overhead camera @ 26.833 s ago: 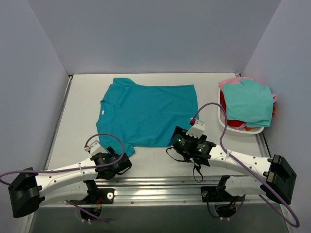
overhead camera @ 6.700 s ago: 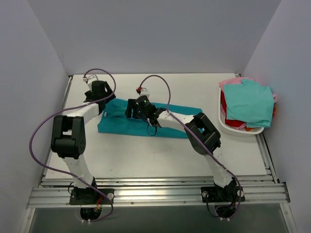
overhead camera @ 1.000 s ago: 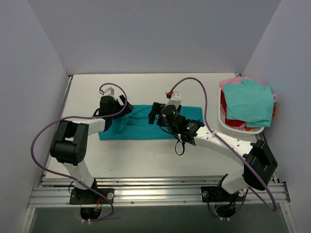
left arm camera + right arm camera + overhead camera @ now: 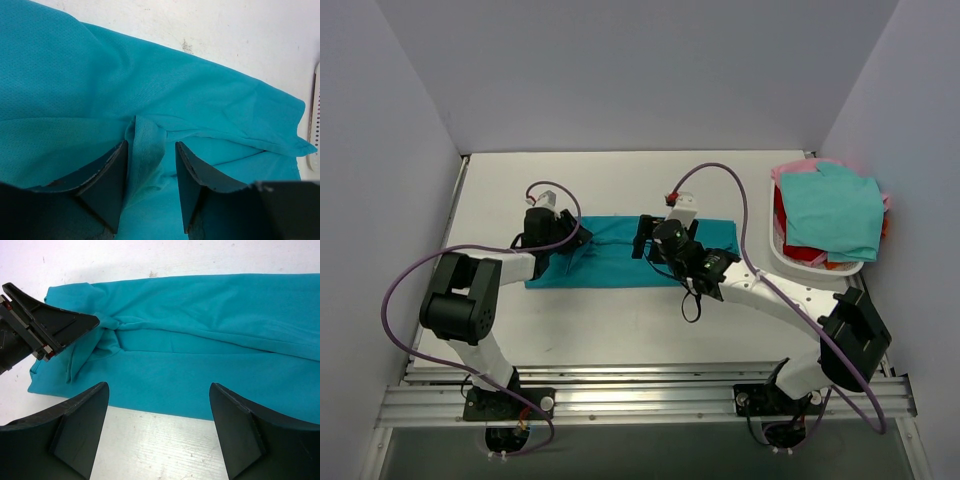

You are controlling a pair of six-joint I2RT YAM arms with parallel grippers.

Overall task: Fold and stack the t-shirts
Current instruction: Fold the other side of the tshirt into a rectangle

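- Left gripper (image 4: 151,147): jaws partly apart, astride a raised ridge of the teal shirt (image 4: 605,268). The cloth touches one finger and a gap shows at the other, so it is not pinched.
- Teal shirt: folded to a long band, lying flat on the table (image 4: 620,180), centre-left.
- Right gripper (image 4: 159,386): jaws wide, empty, above the band's near edge.
- Far right: aqua shirt (image 4: 835,210) lies topmost in a white basket (image 4: 782,258).

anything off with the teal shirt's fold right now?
Yes. Near the left end of the teal shirt, a ridge of cloth stands bunched up between the fingers of the left gripper, with creases running off it. Elsewhere the folded strip lies fairly flat.
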